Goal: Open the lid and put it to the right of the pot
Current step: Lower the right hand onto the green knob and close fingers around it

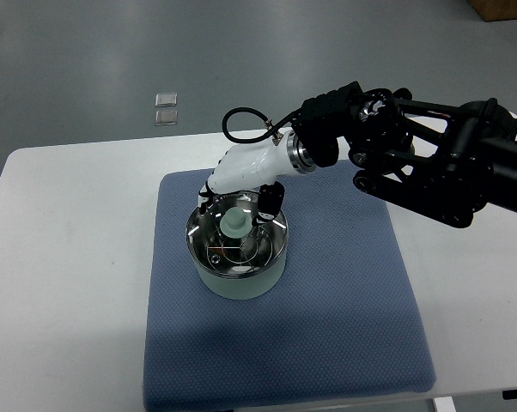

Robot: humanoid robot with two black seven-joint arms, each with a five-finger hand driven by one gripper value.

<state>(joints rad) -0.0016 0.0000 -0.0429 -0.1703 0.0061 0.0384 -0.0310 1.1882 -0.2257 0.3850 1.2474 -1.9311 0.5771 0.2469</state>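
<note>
Gripping the knob point(234, 222) squarely is what matters here: the right hand point(241, 193) reaches in from the table's right edge and sits over the far side of the pot point(240, 276), its fingers point(267, 202) curled down around the pale knob at the centre of the glass lid point(224, 251). One dark fingertip shows just right of the knob and the white palm covers the far rim; whether the fingers are already pressing the knob or only cupped close to it cannot be told from this angle. The lid lies flat and seated on the pot, which stands on the blue mat point(344, 326), toward the mat's far left corner. To do this well, I would judge that the fingers should close on opposite sides of the knob before any lift, so the lid does not tilt and catch the rim. The lift should go straight up until the lid clears the pot, then travel toward the mat's right edge, where there is bare mat to receive it. Setting it down flat and level, well apart from the pot, would keep the glass from knocking the metal wall. A loose pinch risks the lid swinging or slipping. The left arm does not show.
</note>
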